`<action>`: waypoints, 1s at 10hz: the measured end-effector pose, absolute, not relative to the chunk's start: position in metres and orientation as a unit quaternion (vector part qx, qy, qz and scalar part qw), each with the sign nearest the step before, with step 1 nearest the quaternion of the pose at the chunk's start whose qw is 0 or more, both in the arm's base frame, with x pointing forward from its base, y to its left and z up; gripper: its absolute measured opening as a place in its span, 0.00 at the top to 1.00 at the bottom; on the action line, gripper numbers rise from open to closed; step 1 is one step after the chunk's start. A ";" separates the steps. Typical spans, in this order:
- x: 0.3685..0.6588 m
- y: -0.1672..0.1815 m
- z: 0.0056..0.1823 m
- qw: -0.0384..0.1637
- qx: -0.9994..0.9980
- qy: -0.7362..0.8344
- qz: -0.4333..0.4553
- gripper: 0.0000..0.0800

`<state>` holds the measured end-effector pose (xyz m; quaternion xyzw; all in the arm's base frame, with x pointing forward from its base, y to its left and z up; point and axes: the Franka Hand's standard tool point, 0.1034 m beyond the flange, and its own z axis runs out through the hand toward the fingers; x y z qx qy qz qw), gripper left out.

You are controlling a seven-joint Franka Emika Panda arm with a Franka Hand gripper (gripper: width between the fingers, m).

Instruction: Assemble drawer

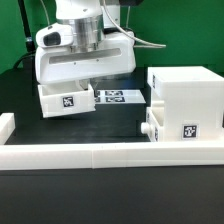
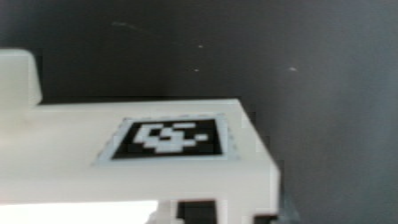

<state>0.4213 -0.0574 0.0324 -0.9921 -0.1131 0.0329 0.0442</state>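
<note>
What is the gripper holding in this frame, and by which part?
By which part cannot be told. The gripper is holding up the shallow white plastic tray with a black-and-white tag, but its fingers show clearly in neither view.

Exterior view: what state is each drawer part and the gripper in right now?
housing: upright, by the border wall.
inserted tray: apparently slid into the housing, knob outward.
loose tray: held above the table, outside the housing.
gripper: closed on the loose tray.

Robotics lab: marker board [image 1: 113, 97] on black table [image 1: 18, 98].
</note>
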 end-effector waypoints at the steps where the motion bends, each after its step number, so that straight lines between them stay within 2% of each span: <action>1: 0.418 -0.061 0.026 0.042 -0.982 -0.181 0.024 0.95; 2: 0.419 -0.062 0.025 0.043 -0.968 -0.248 0.026 0.95; 5: 0.441 -0.057 0.034 0.026 -0.912 -0.410 0.022 0.95; 10: 0.439 -0.061 0.034 0.027 -0.816 -0.577 0.021 0.95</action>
